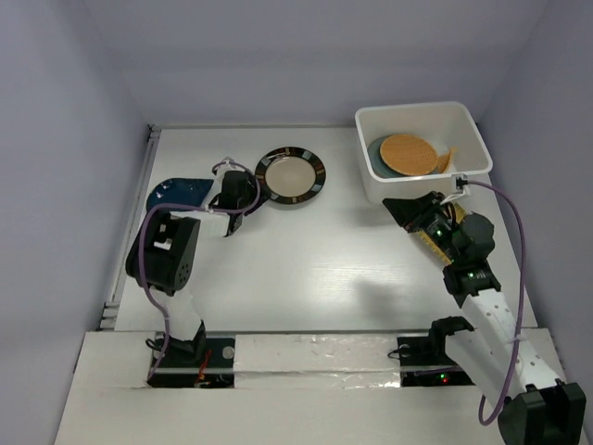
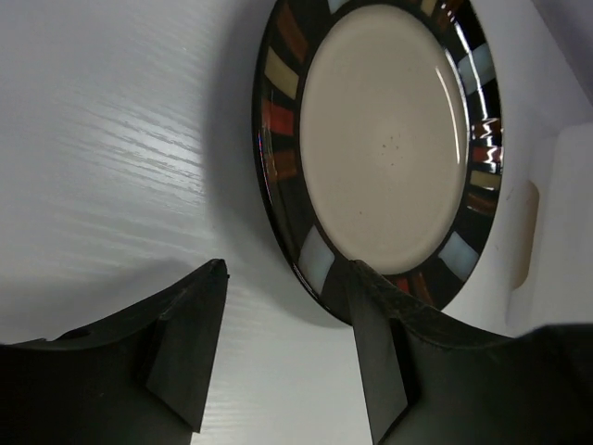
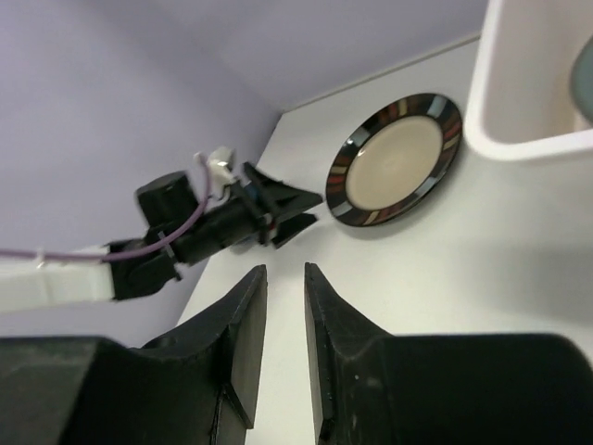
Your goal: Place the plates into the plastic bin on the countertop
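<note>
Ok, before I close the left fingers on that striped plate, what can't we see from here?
Top view: the left arm hides part of the dark blue plate.
Top view: the woven plate covers whatever lies under it in the plastic bin; count unclear.
Left wrist: the brown-rimmed plate is cut by the top edge, and a finger hides its near rim, so contact is unclear.
Right wrist: the bin runs off the right edge.
</note>
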Robot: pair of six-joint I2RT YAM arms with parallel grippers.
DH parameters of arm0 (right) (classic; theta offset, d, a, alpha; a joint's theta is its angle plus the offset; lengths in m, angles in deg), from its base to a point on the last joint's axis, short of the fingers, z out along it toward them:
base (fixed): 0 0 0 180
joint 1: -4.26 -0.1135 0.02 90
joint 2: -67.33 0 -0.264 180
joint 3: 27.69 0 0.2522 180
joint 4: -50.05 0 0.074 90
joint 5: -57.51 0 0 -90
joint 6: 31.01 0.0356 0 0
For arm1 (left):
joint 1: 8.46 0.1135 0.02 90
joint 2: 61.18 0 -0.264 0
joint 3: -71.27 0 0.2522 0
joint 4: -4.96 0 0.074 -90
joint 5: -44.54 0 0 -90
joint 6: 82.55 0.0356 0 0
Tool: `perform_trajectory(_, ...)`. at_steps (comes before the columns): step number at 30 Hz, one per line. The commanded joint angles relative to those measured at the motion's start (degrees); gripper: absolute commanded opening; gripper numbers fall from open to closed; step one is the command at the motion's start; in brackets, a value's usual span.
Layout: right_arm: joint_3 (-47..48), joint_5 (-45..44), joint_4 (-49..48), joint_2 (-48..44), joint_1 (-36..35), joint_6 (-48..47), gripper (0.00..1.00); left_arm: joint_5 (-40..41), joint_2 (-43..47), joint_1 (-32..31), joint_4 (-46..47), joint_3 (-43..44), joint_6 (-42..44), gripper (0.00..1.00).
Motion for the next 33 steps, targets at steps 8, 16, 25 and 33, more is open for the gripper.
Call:
perform_trajectory(8,-2.81,6.52,-6.68,-1.66,-1.29,0.90,0.30,-7.25,-8.29,1.01,10.61,4.86,-6.12,0.42)
perform_trajectory(16,-2.37,6.78,-6.86,-0.17,-1.29,0.47,0.30,-7.60,-13.04,1.54,15.97,4.60,-12.09,0.29)
perform_trajectory(25,-1.58,9.50,-8.43,3.43,-2.51,0.81,0.50,-9.53,-11.73,3.38,28.35,-0.66,-14.65,0.00)
perform_trajectory(33,0.62,3.63,-12.99,13.97,-15.06,2.22,0.83,-13.82,1.35,3.91,41.63,-13.06,-18.33,0.00)
